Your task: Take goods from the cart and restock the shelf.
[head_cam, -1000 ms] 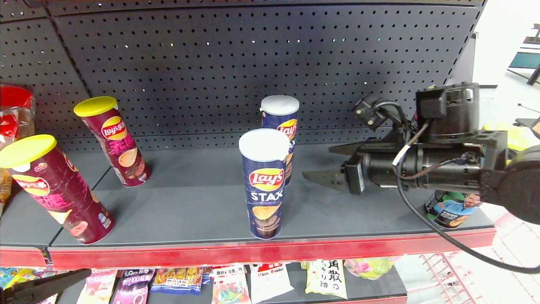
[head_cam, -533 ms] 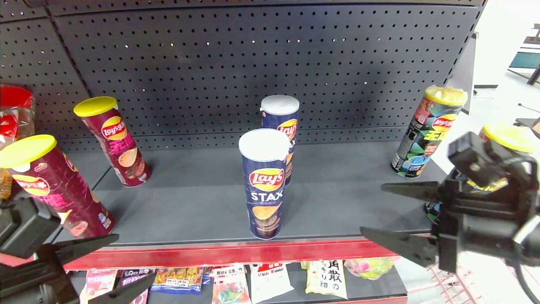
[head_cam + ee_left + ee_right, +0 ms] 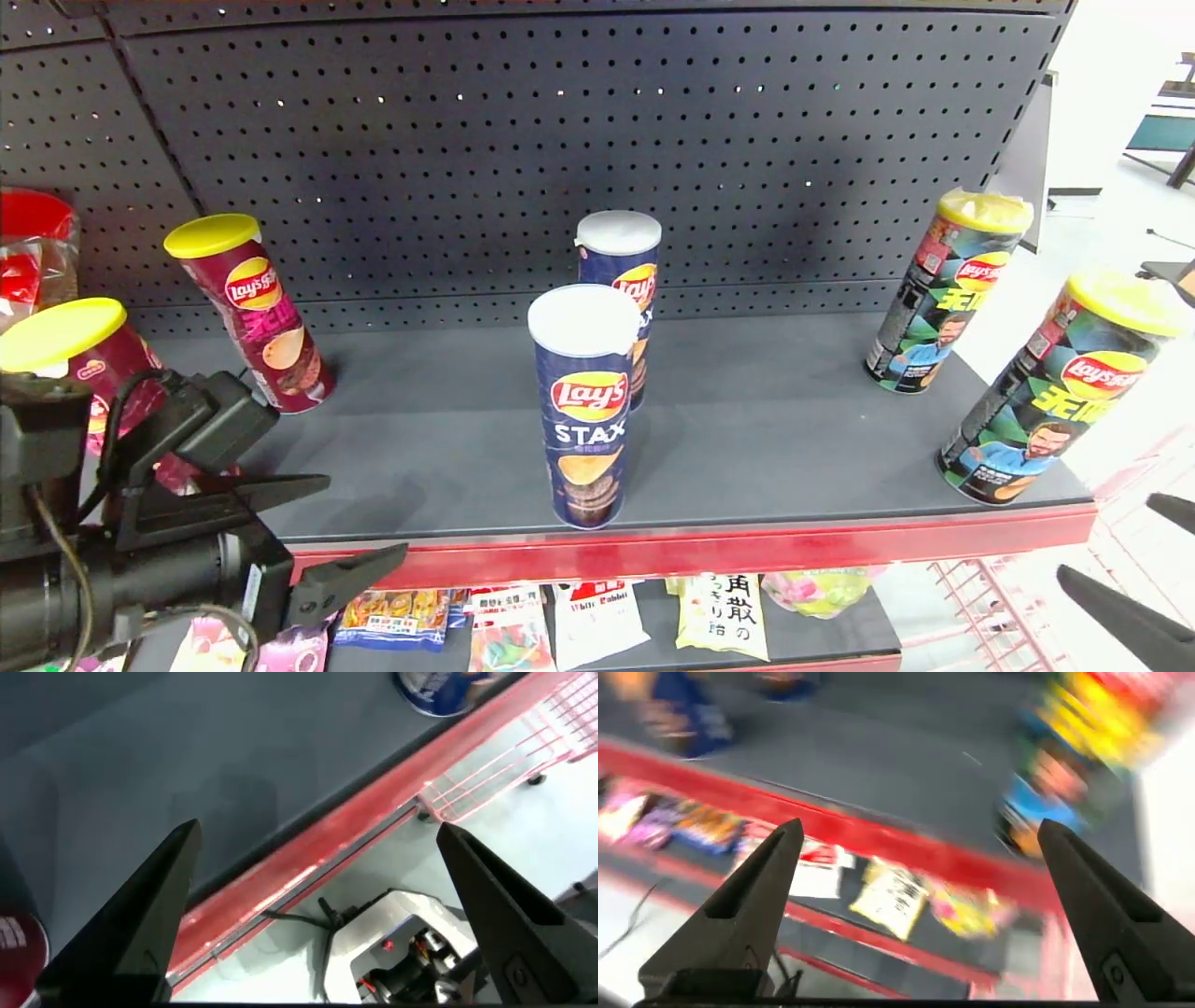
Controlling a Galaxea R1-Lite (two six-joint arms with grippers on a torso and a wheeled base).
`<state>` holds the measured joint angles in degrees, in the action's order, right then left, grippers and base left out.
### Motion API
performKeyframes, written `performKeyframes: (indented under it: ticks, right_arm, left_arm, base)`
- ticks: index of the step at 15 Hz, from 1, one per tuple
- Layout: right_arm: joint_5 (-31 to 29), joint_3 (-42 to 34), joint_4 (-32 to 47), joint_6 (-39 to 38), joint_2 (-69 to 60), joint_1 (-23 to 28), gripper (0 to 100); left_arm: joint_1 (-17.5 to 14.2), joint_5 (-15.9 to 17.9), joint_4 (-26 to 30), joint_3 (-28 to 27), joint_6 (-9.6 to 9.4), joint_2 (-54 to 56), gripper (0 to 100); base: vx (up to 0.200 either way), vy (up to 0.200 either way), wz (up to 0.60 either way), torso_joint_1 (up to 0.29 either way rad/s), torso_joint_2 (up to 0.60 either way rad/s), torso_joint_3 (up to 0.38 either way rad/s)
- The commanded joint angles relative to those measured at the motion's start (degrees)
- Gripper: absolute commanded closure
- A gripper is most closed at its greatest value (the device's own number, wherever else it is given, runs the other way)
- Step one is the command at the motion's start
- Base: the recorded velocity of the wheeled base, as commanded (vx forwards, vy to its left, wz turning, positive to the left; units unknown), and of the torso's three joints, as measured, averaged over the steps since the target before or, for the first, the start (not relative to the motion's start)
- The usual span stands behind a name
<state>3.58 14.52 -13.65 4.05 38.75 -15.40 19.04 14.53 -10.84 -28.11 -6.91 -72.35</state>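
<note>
Head view: the shelf (image 3: 747, 439) I was restocking carried six standing crisp cans in three pairs. In the middle, the front blue can (image 3: 585, 406) stood near the red lip (image 3: 709, 546), with the rear blue can (image 3: 620, 280) just behind it. To the right were the rear green can (image 3: 948, 289) and the front green can (image 3: 1050, 392), the latter at the shelf's right front corner. To the left stood the rear maroon can (image 3: 252, 313) and the front maroon can (image 3: 65, 336), partly hidden by my left gripper (image 3: 366, 516), whose fingers were spread wide and held nothing. My right gripper (image 3: 1104, 537), likewise spread and empty, sat low at the right, near the pink wire cart (image 3: 990, 607). I judged the job part done: bare shelf lay between the pairs, and the next item was yet to be fetched. What the cart held I could not tell. The corner green can looked easiest to knock. Behind was dark pegboard (image 3: 560, 140); below, snack packets (image 3: 597, 621).
</note>
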Motion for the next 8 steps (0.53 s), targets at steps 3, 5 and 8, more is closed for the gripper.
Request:
performKeyframes:
  ticks: [3, 5, 8]
  right_arm:
    - [-1.39, -2.13, 9.87, -1.85, -14.94, 9.07, 0]
    - [-1.39, -2.21, 13.57, -1.85, -18.98, 9.07, 0]
    - [-1.47, -2.13, 17.43, -1.94, -22.58, 9.07, 0]
  left_arm:
    - [4.78, -2.93, -0.06, -5.29, 0.32, -8.95, 0]
    - [6.27, -5.92, -0.06, -8.45, 0.5, -12.38, 0]
    - [6.97, -7.41, -0.06, -12.23, 0.5, -16.68, 0]
  base:
    - [0.0, 0.0, 0.0, 0.0, 0.0, 0.0]
    - [0.0, 0.0, 0.0, 0.0, 0.0, 0.0]
    - [0.0, 0.0, 0.0, 0.0, 0.0, 0.0]
